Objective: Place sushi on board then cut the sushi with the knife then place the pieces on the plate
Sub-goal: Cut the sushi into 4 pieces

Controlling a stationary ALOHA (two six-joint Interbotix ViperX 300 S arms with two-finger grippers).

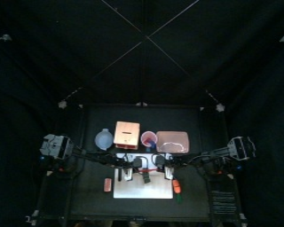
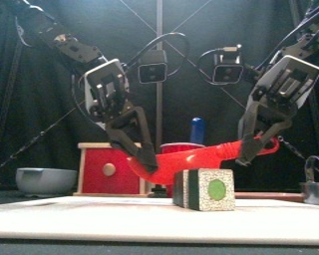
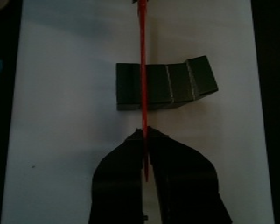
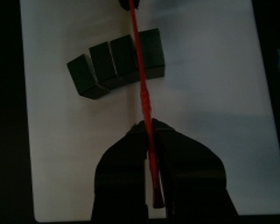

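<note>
A sushi roll (image 2: pixel 205 189) of dark green blocks with a green end face lies on the white cutting board (image 2: pixel 83 207). Just above it a red knife (image 2: pixel 209 157) hangs level, held at both ends. My left gripper (image 2: pixel 149 162) is shut on one end and my right gripper (image 2: pixel 262 149) on the other. In the left wrist view the knife (image 3: pixel 143 79) shows as a thin red line crossing the roll (image 3: pixel 166 85); the end block (image 3: pixel 202 74) sits slightly angled. In the right wrist view the knife (image 4: pixel 140 79) crosses over the roll near its right-hand blocks.
Behind the board (image 1: pixel 138 197) stand a blue-grey bowl (image 1: pixel 104 138), a wooden box (image 1: pixel 127 131) with a red drawer front, a red cup (image 1: pixel 148 137) with a blue knife (image 2: pixel 195 129), and the pink tray (image 1: pixel 172 140). Small orange toys (image 1: pixel 107 184) (image 1: pixel 177 187) lie at the board's sides.
</note>
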